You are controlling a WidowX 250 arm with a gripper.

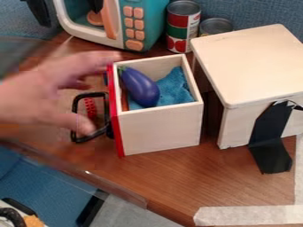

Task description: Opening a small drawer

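Just beyond the reach of a person's hand (56,93) at the black handle (75,116), the robot's hand (70,18) hangs at the upper left by the toy microwave (145,22), its two fingers spread wide with nothing between them. Out to the left of its pale wooden cabinet (251,60) stands the red-fronted drawer (160,131), a dark gap between them, holding a purple eggplant (140,86) on blue cloth (172,91). I can't tell whether the person's thumb touches the handle.

The eggplant (139,87) lies in the drawer (160,131), left of the box (254,62), before the cans (180,25)
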